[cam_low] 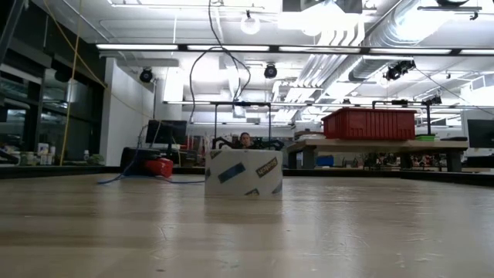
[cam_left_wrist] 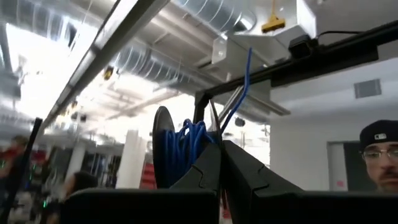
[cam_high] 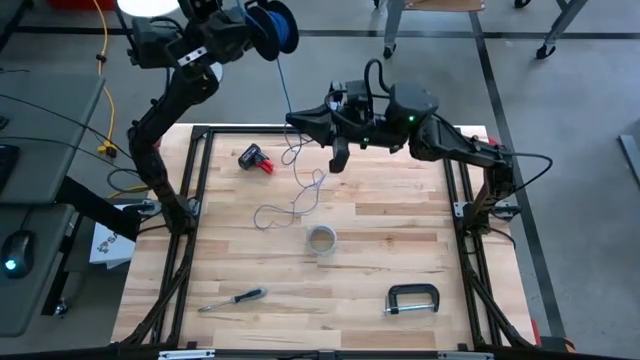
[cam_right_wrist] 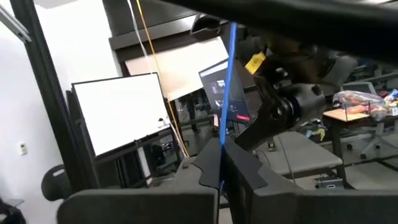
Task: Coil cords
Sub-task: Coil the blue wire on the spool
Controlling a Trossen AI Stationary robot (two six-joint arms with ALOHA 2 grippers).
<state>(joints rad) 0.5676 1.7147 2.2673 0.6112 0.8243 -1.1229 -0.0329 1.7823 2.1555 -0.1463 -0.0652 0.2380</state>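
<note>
Right pincer (cam_right_wrist: 222,163) pinching thin blue cord (cam_right_wrist: 228,81)

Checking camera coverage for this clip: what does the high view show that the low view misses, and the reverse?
Only the high view shows both arms: the left gripper shut on a spool of blue cord above the table's far edge, the right gripper shut on the blue cord running down from it, plus the screwdriver and clamp. Only the low view shows the room behind, with a red bin. Both show the tape roll, the red tool and loose cord on the table.
</note>
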